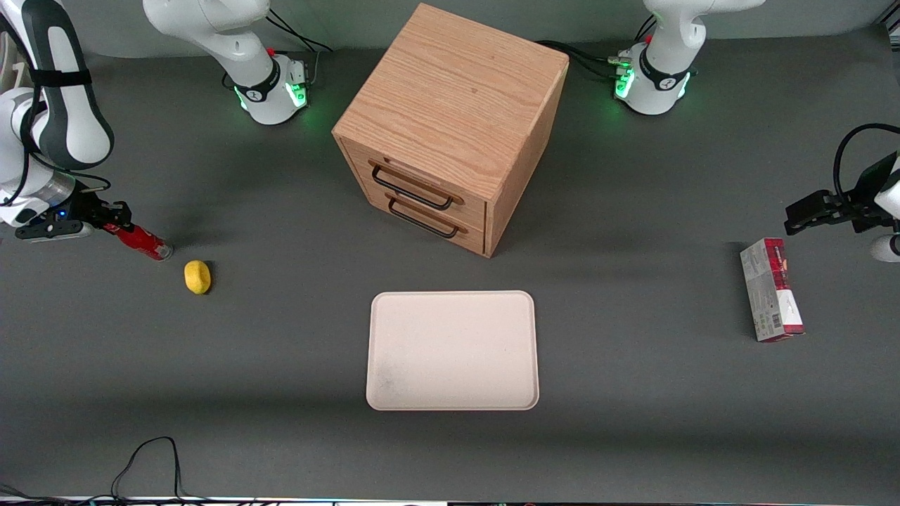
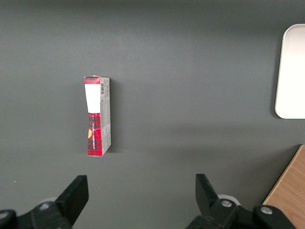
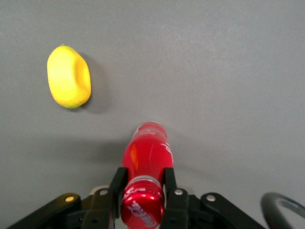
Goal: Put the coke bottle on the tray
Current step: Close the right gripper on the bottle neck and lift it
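Coke bottle [image 3: 147,155] clamped near its cap by the tool [image 3: 143,193].
Slip risked during carry to tray [image 1: 394,400]: glossy surface, end-heavy grip.

I see the dark grey table [image 1: 633,393] carrying a wooden two-drawer cabinet [image 1: 450,126] with the tray [image 1: 453,350] lying flat in front of its drawers, nearer the front camera. Toward the working arm's end, a yellow lemon [image 1: 197,277] rests near the coke bottle [image 1: 143,241], whose neck sits clamped in the gripper [image 1: 116,218]. A red-and-grey carton [image 1: 771,289] lies toward the parked arm's end.
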Robot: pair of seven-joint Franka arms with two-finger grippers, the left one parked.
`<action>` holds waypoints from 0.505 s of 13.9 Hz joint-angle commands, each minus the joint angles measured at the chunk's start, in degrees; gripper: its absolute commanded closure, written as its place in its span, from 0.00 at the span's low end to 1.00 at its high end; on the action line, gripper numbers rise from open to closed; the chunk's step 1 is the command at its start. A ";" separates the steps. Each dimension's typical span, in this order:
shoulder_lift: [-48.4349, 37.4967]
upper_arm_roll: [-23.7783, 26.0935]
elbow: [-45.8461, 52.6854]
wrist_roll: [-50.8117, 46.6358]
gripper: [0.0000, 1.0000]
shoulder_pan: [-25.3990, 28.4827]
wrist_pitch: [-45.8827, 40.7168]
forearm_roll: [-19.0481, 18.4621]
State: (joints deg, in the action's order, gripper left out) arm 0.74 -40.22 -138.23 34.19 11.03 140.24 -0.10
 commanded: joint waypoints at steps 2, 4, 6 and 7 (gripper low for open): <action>0.14 2.94 10.31 -7.53 1.00 0.57 -11.62 1.16; 1.10 6.72 19.53 -13.77 1.00 0.48 -20.14 1.16; 3.12 10.67 29.19 -19.14 1.00 0.31 -27.53 1.25; 5.13 12.34 34.99 -21.77 1.00 0.30 -31.92 1.25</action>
State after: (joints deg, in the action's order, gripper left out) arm 1.13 -30.42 -114.69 17.07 11.51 116.07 0.07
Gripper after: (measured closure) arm 0.634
